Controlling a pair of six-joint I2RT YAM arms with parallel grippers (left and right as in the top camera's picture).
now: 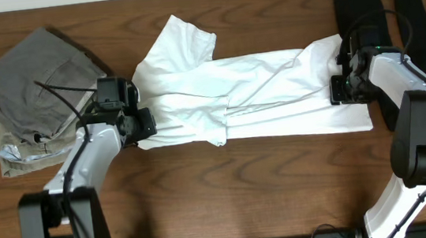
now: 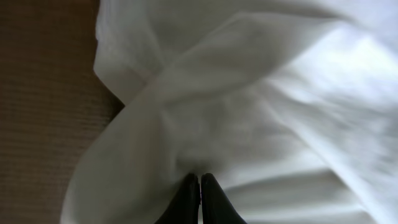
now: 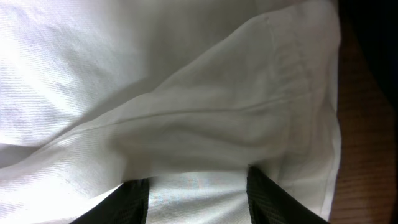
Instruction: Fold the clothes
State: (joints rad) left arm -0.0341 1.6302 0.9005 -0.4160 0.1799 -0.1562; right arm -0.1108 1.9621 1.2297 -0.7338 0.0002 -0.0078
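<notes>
The white T-shirt lies drawn out lengthwise across the middle of the wooden tabletop, creased along its length; one sleeve sticks up toward the far edge.

The left end effector sits at the shirt's left end; in the left wrist view the left end effector has its two dark fingers pressed together on a bunched fold of the white cloth, pinching it, with bare wood showing to the left of the cloth.

The right end effector sits at the shirt's right end; in the right wrist view the right end effector is spread wide, its fingers well apart with a hemmed fold of the shirt lying between them, and nothing is gripped.

At the far left, grey trousers lie crumpled on top of khaki trousers, just beside the left arm and apart from the shirt; at the far right, a black garment lies partly under the right arm, near the shirt's right edge.
</notes>
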